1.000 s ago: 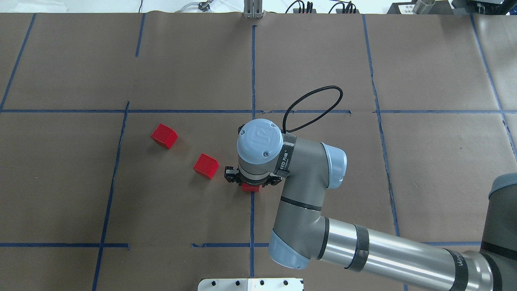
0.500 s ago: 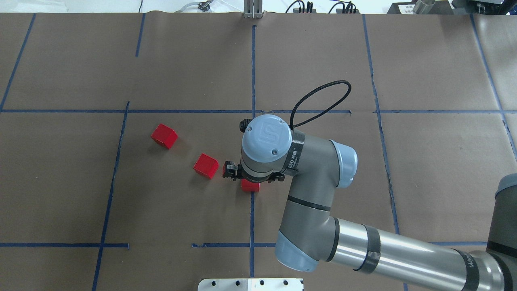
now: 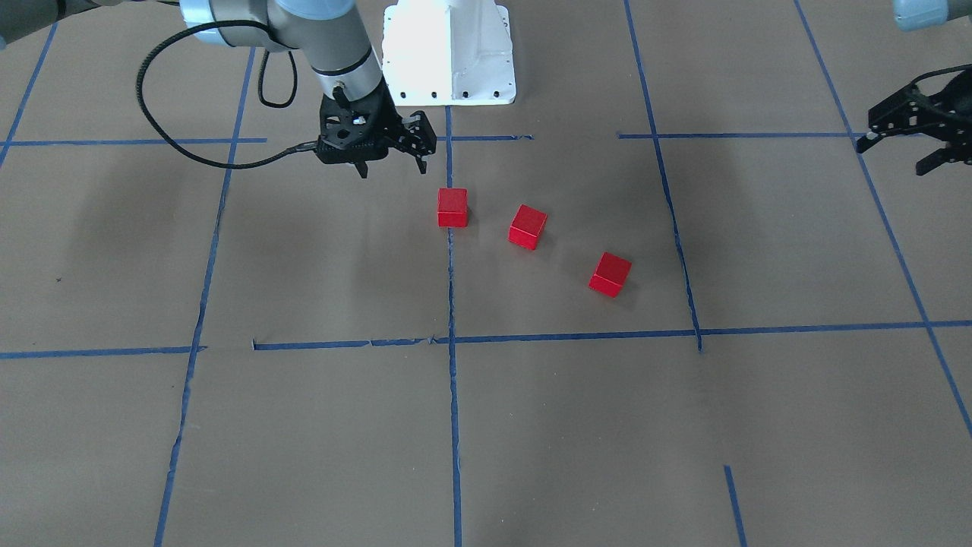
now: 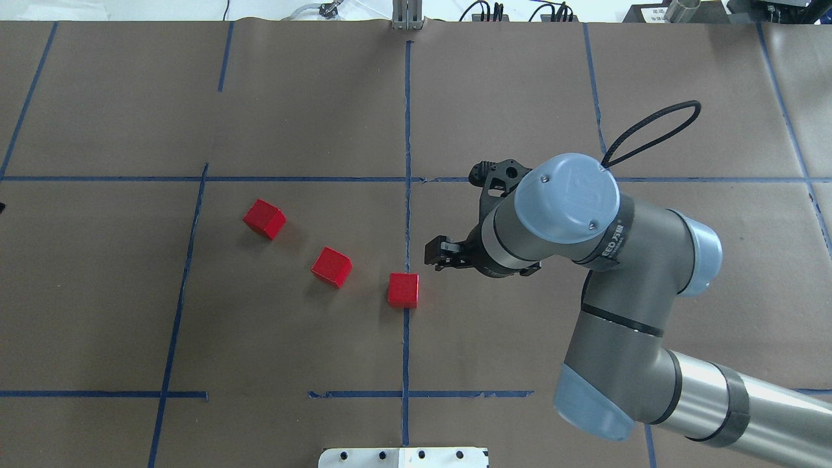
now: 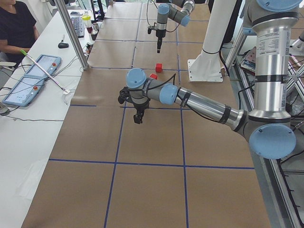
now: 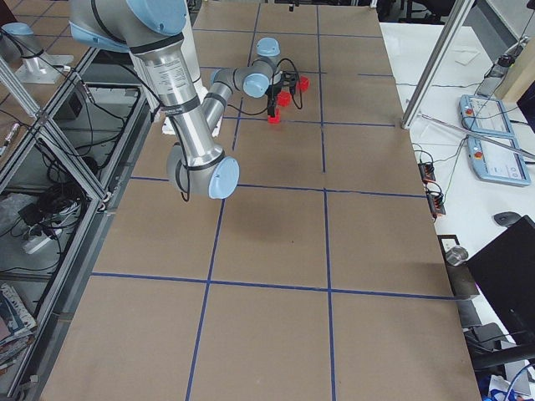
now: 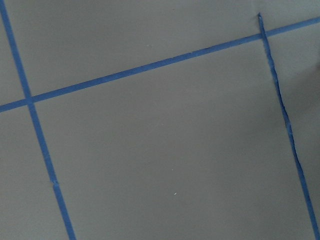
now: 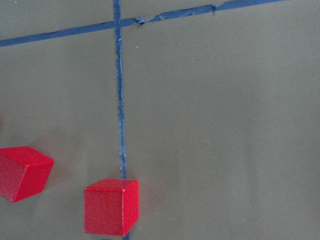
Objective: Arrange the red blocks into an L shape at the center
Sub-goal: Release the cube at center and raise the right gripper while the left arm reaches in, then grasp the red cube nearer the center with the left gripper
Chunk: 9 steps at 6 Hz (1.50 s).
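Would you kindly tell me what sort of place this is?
Most likely a robotics lab: two robot arms work over brown paper marked with a blue tape grid, and a person sits beside what look like teach pendants.

Three red blocks (image 4: 403, 290) lie apart in diagonal row.

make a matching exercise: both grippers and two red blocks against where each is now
Things
1. right gripper
2. left gripper
3. red block nearest the right gripper
4. red block farthest to the robot's left

Places
a. sits on the central blue tape line
b. open, far off to the side, away from every block
c. turned askew, well left of the central line
d. open and empty, close beside the central line

Pairs: 1-d, 2-b, 3-a, 4-c
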### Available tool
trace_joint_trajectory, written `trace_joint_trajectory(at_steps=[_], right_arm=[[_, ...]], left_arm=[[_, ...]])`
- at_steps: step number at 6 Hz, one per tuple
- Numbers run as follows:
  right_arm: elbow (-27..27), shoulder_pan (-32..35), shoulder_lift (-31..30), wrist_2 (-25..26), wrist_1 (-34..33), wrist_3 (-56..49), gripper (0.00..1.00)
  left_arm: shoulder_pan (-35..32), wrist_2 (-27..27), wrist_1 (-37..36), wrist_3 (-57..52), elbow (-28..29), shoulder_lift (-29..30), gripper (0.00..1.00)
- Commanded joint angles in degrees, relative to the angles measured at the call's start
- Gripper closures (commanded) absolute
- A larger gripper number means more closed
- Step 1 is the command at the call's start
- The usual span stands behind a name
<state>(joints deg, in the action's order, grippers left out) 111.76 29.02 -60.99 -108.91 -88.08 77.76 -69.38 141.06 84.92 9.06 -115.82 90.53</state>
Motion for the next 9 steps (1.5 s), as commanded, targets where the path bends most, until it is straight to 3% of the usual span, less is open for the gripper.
trace_joint_trajectory(at_steps=[1, 2, 3, 5, 7, 8, 9], right_arm=[[1.44, 2.44, -2.8, -2.35, 0.19, -2.07, 0.0], [2.84, 3.14, -5.34, -2.7, 0.27, -4.09, 0.0], [3.46, 4.28, -7.02, -4.19, 0.27, -5.68, 0.0], [3.47, 4.29, -7.21, -4.2, 0.27, -5.78, 0.0], [3.46, 4.12, -7.56, -4.11, 0.27, -5.69, 0.0], [3.29, 4.03, -7.47, -4.11, 0.27, -5.69, 0.0], [3.12, 4.03, -7.47, -4.03, 0.27, -5.78, 0.0]], left_arm=[[14.63, -5.13, -0.19, 9.02, -0.55, 10.4, 0.0], [22.11, -12.32, -0.2, 13.48, 0.24, 16.03, 0.0], [26.88, -16.04, -0.11, 16.57, 2.42, 20.78, 0.0], [30.0, -16.17, -0.11, 17.22, 9.89, 28.71, 0.01], [30.97, -17.12, 2.33, 17.66, 17.51, 32.14, 0.01], [33.32, -19.83, 7.66, 21.32, 19.21, 32.17, 0.01], [34.48, -21.86, 8.41, 25.01, 20.45, 33.04, 0.02]])
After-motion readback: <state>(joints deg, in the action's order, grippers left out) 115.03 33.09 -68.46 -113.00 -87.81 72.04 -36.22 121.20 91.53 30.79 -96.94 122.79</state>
